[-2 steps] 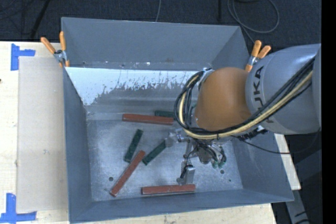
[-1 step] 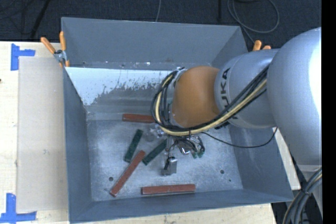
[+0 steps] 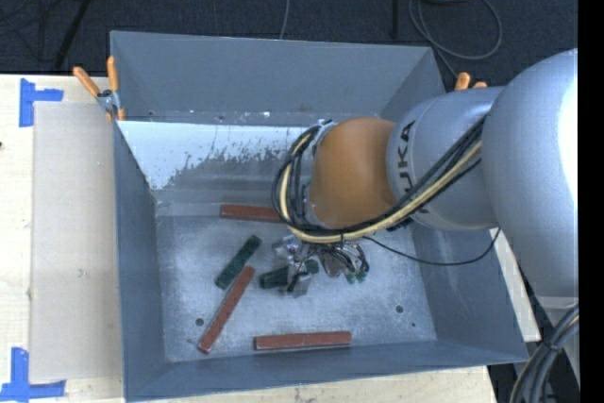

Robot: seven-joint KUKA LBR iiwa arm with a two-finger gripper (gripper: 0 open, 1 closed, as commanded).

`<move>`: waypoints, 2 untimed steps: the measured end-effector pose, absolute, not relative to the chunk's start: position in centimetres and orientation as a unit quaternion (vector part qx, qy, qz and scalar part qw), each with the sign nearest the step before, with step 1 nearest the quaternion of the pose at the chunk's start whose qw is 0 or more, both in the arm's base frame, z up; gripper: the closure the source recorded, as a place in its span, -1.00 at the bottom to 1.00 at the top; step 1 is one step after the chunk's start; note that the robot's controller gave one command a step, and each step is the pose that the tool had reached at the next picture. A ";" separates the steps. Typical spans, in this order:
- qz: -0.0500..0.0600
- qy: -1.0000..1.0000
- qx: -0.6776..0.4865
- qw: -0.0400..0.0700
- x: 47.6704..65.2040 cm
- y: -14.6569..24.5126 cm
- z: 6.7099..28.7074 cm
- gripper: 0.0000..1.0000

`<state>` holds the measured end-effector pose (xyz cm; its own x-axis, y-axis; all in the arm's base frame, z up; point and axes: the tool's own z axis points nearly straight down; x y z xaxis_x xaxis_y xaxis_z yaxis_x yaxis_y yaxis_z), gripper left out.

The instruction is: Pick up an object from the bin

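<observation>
Where the gripper [image 3: 307,271] hangs low in the bin [image 3: 184,245], a green piece [image 3: 276,278] lies at its 9 o'clock; whether it grips anything, I cannot tell.

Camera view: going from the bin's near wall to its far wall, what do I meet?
Flat red-brown stick by the near wall → dark green block → red-brown stick at the far wall. The slanted red-brown stick and the gripper overlap these in depth, so left out.
</observation>
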<state>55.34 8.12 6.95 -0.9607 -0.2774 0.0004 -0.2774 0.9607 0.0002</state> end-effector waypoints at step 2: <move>0.000 -0.990 0.139 -0.001 55.8 8.2 20.6 -1.00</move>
<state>55.77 8.17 20.64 -0.9614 -0.2750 -0.0011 -0.2750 0.9614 -0.0001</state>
